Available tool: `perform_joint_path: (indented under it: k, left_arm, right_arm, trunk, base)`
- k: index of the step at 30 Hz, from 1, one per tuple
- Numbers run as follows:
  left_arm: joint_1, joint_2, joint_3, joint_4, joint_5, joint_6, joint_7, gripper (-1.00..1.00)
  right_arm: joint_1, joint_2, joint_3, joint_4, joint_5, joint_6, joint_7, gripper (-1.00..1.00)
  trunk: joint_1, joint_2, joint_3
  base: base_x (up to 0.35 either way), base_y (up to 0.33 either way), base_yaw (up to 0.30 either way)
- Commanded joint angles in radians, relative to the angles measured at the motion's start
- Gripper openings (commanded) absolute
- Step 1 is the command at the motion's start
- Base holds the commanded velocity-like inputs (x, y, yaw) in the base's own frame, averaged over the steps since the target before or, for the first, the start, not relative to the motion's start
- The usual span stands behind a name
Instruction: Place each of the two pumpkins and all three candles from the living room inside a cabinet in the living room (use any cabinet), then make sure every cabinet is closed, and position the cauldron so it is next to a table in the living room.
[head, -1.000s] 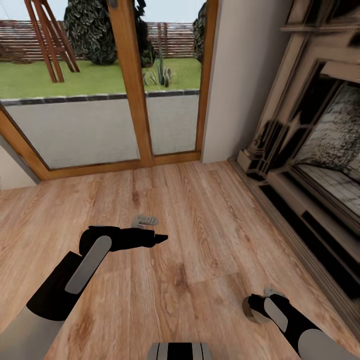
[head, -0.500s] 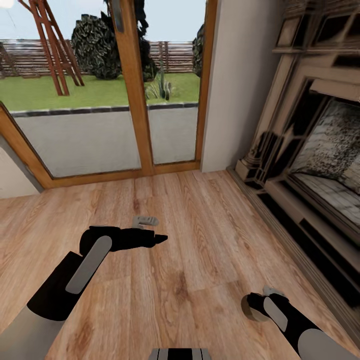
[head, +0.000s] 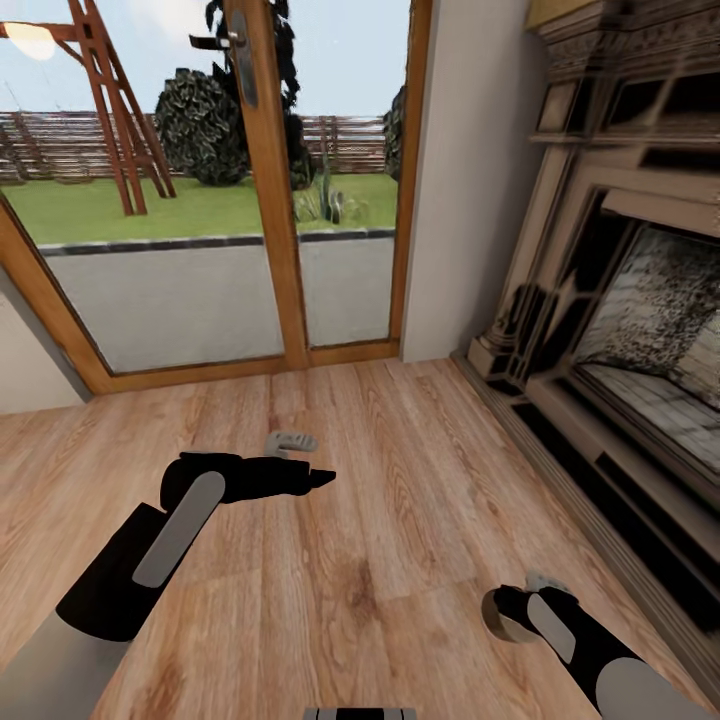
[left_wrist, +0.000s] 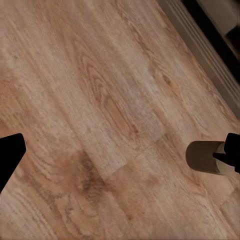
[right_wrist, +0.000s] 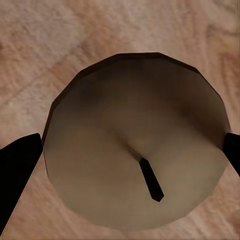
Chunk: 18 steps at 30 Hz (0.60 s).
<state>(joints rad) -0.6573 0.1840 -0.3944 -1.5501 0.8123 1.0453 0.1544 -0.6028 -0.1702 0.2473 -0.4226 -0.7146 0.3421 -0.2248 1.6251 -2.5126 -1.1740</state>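
The stubby tan wax candle (right_wrist: 135, 145) with its short dark wick sits between the black fingers of the right gripper (head: 515, 615), which is clenched on its sides; from the head view it hangs low over the pale oak plank floor (head: 400, 480), and from the left wrist camera the same candle (left_wrist: 207, 157) shows as a small cylinder held above the boards, a dark fingertip against its side. Well apart from it, across the robot's front, the left gripper (head: 310, 478) is stretched forward with nothing in it; its jaws look released, since its wrist camera sees a black fingertip (left_wrist: 10, 157) at the edge and bare floor between. Over the last second the arms have kept their pose while the whole view has tilted upward, so more of the wood-framed glass patio door (head: 270, 200) and the carved stone fireplace (head: 620, 300) has come into sight; that is the camera lifting, not the room moving. My reading is that the candle is secured and the robot is looking up to find its way to the cabinet, so one candle is in transit and the stowing is not yet done.
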Motion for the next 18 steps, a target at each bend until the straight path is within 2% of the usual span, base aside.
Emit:
perform_joint_path:
  k: [1, 8, 18]
  left_arm:
    - [-0.001, 0.001, -0.002, -0.001, 0.01, 0.002, 0.011, 1.0]
    - [-0.001, -0.001, -0.003, -0.001, 0.01, 0.002, 0.011, 1.0]
    - [-0.002, -0.003, -0.003, 0.0, 0.008, 0.002, 0.011, 1.0]
  right_arm:
    - [0.0, -0.001, 0.008, -0.002, -0.011, 0.003, -0.008, -1.0]
    - [0.001, -0.002, 0.005, -0.002, -0.012, 0.003, -0.008, -1.0]
    - [0.001, -0.001, 0.005, -0.002, -0.012, 0.004, -0.008, -1.0]
  trunk:
    - [-0.001, 0.0, 0.003]
    - [-0.004, 0.002, 0.03]
    - [-0.008, 0.004, 0.065]
  base:
    - [0.0, 0.0, 0.0]
    - [0.0, 0.0, 0.051]
    - [0.0, 0.0, 0.247]
